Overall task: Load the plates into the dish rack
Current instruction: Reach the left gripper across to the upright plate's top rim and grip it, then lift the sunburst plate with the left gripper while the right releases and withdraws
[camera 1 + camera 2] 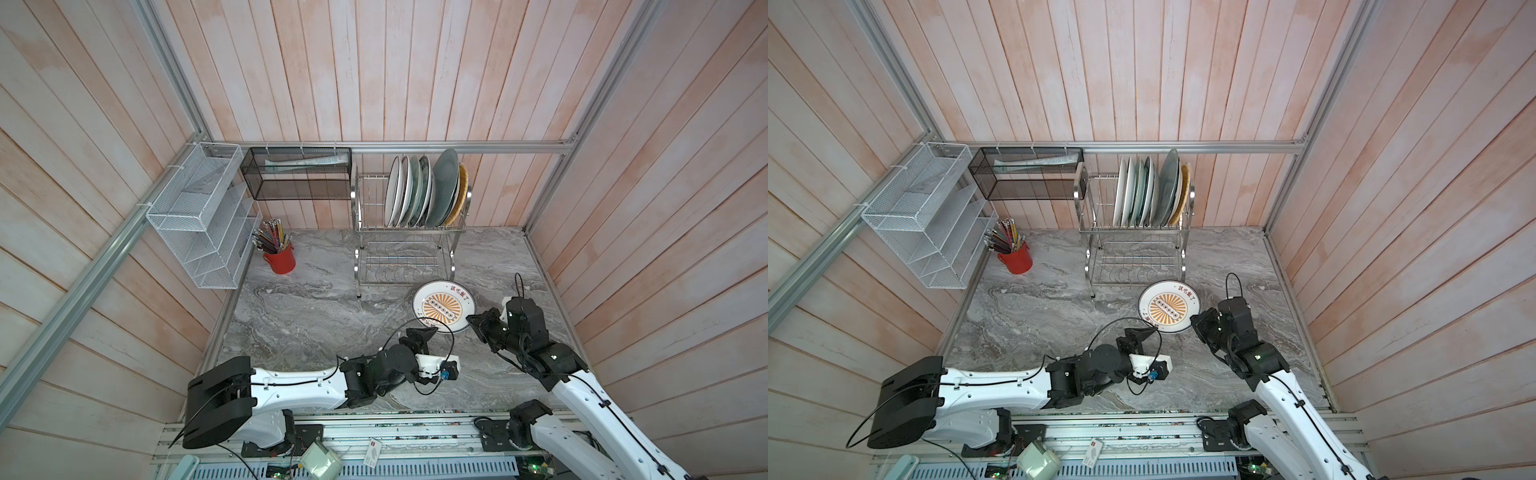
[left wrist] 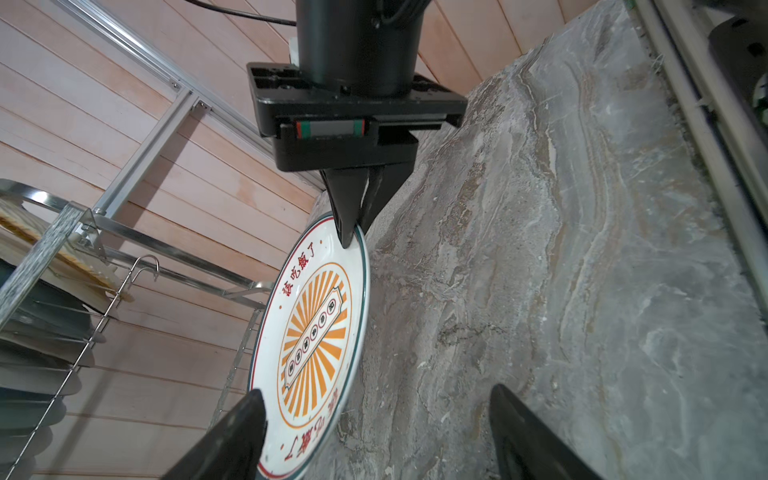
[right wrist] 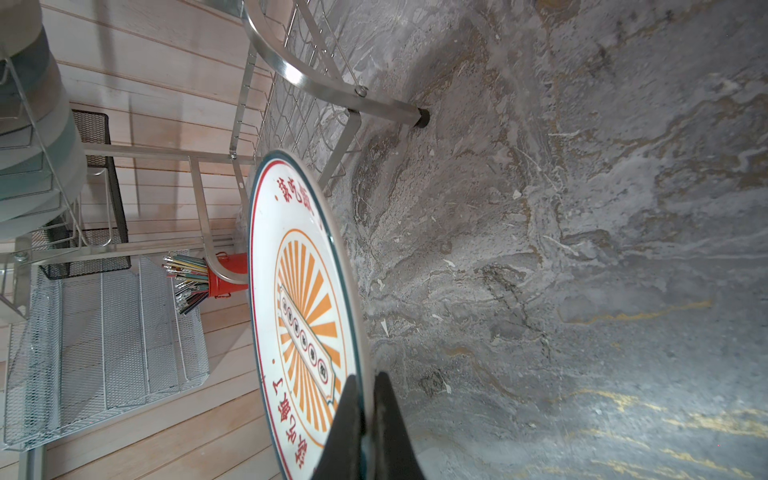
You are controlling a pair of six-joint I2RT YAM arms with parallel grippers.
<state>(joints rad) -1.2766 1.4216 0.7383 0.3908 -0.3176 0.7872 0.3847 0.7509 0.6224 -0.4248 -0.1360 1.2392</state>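
White round plate with orange sunburst pattern [image 1: 444, 307]: held tilted in the air above the grey marbled desk [image 1: 311, 316], just in front of the shiny two-tier wire dish rack [image 1: 356, 266]. Right arm's fingers [image 3: 353, 415] closed on its rim. Left arm's fingers [image 2: 245, 424] spread wide, rim between them, gripping nothing.

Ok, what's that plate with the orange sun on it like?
The round white glossy plate with the orange sunburst has red writing and thin red and dark green rim rings. It looks ceramic. It is held up, tilted, above the grey marble-look table, just in front of the shiny wire dish rack. The right claw pinches its rim; the open left claw straddles another edge.
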